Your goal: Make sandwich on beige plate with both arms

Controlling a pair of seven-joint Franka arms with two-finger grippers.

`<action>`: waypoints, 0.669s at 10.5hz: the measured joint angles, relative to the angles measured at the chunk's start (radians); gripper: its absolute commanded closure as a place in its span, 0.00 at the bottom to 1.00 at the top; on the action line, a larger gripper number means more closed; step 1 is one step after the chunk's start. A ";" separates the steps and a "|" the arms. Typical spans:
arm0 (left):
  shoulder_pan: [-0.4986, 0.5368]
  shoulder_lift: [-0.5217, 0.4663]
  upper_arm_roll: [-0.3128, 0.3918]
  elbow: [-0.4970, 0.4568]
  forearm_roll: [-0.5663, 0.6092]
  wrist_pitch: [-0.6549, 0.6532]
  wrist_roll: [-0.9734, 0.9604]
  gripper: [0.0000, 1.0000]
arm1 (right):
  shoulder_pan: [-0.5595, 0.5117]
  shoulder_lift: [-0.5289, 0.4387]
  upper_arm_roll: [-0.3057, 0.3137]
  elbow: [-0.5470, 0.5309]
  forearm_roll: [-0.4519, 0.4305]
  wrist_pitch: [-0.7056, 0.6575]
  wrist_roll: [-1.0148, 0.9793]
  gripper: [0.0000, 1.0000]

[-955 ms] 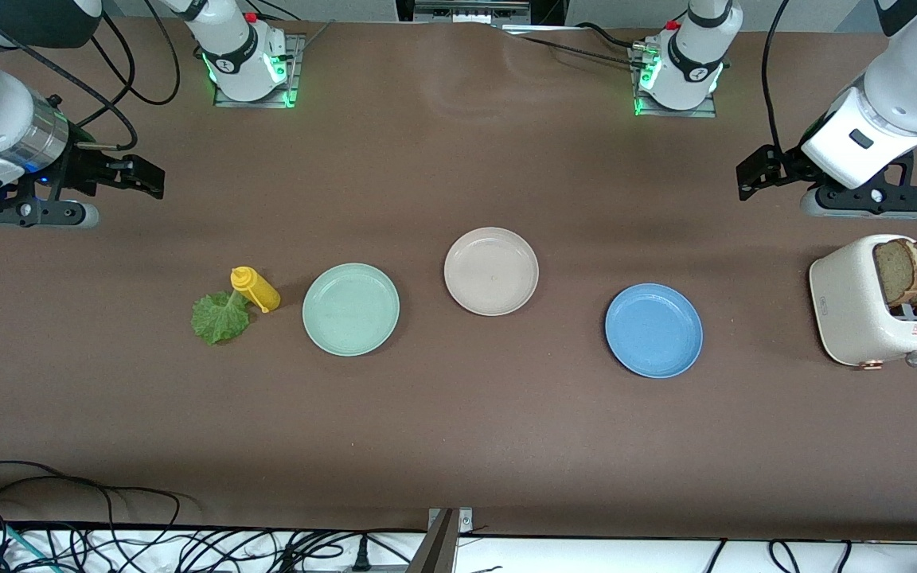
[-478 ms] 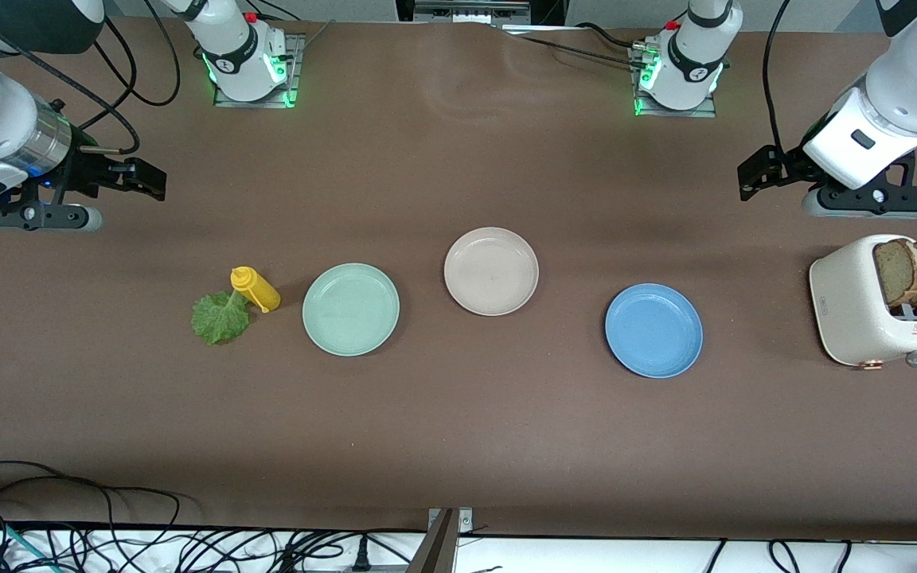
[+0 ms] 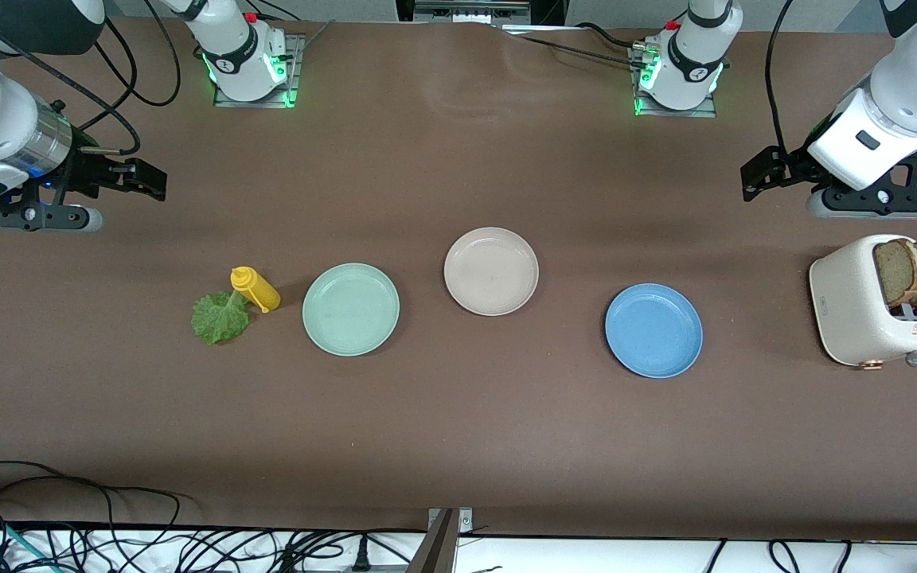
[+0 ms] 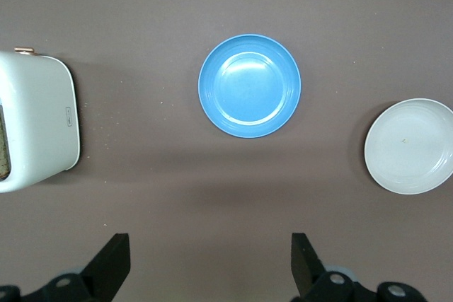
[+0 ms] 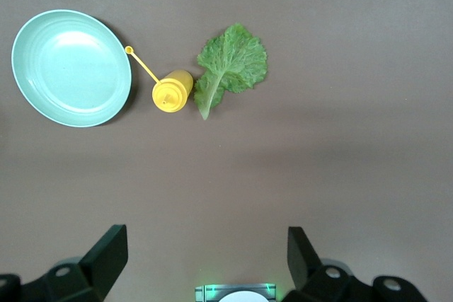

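Note:
The beige plate [image 3: 491,270] lies bare in the middle of the table and shows in the left wrist view too, beige plate [image 4: 410,146]. Two brown bread slices [image 3: 916,270] stand upright in the toaster's slots. A crinkly green lettuce leaf [image 3: 220,317] lies flat on the table toward the right arm's end, seen also as the lettuce leaf [image 5: 232,67]. My left gripper [image 3: 757,175] hangs open and empty over bare table beside the toaster; its jaws stand wide apart, left gripper [image 4: 211,259]. My right gripper [image 3: 144,179] hangs open and empty over bare table, right gripper [image 5: 207,252].
A white toaster [image 3: 864,306] stands at the left arm's end. A blue plate [image 3: 653,329] and a mint-green plate [image 3: 351,309] flank the beige one, both nearer the front camera. A yellow squeeze bottle [image 3: 255,289] stands beside the lettuce. Cables run along the table's front edge.
Both hands have drifted only slightly; the left one has crept a little toward the toaster's end of the table. Nothing on the table has moved.

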 measured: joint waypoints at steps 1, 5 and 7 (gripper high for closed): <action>0.000 0.000 0.000 0.000 0.000 -0.004 0.000 0.00 | 0.000 0.000 0.000 0.000 0.000 0.000 0.000 0.00; 0.000 0.000 0.000 0.000 0.000 -0.009 0.000 0.00 | 0.000 0.006 0.000 0.000 0.000 -0.001 0.000 0.00; 0.000 0.000 0.000 0.000 0.000 -0.010 0.000 0.00 | 0.000 0.009 0.000 0.000 0.000 -0.002 0.000 0.00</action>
